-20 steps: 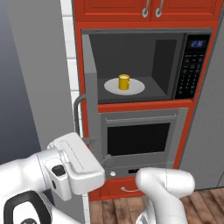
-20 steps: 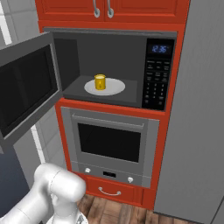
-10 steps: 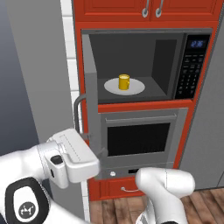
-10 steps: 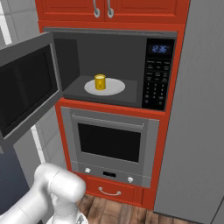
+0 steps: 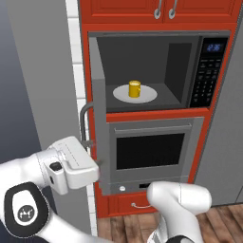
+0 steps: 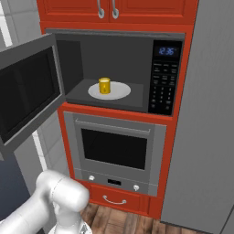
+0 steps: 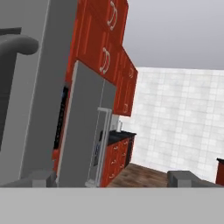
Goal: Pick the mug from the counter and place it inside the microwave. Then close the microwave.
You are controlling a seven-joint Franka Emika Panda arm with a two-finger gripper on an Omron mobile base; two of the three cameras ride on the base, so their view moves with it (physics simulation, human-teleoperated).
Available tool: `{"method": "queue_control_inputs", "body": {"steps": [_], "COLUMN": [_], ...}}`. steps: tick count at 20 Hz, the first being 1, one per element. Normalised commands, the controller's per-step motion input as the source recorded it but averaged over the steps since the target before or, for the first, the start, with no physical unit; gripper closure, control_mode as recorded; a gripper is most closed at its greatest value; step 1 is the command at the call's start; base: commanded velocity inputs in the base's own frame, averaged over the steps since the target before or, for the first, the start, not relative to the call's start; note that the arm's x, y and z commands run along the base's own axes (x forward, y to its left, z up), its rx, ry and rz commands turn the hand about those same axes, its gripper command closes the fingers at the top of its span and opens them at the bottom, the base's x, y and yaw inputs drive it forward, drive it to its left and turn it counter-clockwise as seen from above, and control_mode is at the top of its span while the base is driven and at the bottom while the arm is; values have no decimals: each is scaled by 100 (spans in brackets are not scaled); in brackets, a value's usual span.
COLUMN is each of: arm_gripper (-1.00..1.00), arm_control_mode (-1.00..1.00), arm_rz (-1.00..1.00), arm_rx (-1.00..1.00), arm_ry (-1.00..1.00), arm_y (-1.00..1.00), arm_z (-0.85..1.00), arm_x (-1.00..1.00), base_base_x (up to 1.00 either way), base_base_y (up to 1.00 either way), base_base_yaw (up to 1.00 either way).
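Hand: the white hand [image 5: 95, 163] sits low at the left, held in front of the free edge of the open door, just below the curved bar handle [image 5: 84, 124]; its fingers are spread well apart.
Hand camera: two small dark finger tips [image 7: 186, 177] poke up at the bottom edge, well apart from each other, with nothing seen between them; beyond stand a tall grey fridge [image 7: 85, 140], red cupboards and a white tiled wall.
Door: the microwave door [image 6: 27, 93] hangs wide open to the left, its dark window facing into the room.
Microwave: the grey microwave [image 5: 161, 73] is built into the red cabinet column, its cavity open and dim inside.
Plate: a round white plate [image 5: 147, 94] lies on the floor of the cavity.
Mug: the small yellow mug [image 5: 135, 88] stands upright on the plate, near its middle, inside the microwave.
Keypad: a black keypad [image 5: 207, 71] with a blue display at the top runs down the right side of the microwave.
Oven: a grey oven [image 6: 116, 153] with a wide dark window sits directly below the microwave.
Drawer: a red drawer [image 6: 114, 199] with a silver handle lies under the oven, just above the wooden floor.
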Motion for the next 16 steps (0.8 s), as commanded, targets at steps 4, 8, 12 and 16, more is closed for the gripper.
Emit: {"method": "queue_control_inputs", "body": {"steps": [4, 8, 12, 16], "arm_gripper": [-100, -100, -100, -100], "arm_control_mode": [-100, -100, -100, -100], "arm_rz": [0, 0, 0, 0], "arm_rx": [0, 0, 0, 0], "arm_ry": [0, 0, 0, 0], "arm_y": [22, 26, 38, 43], "arm_z": [-9, -12, -21, -14], "arm_x": [36, 32, 19, 5], "base_base_x": [0, 0, 0, 0], "base_base_y": [0, 0, 0, 0], "base_base_yaw": [0, 0, 0, 0]}}
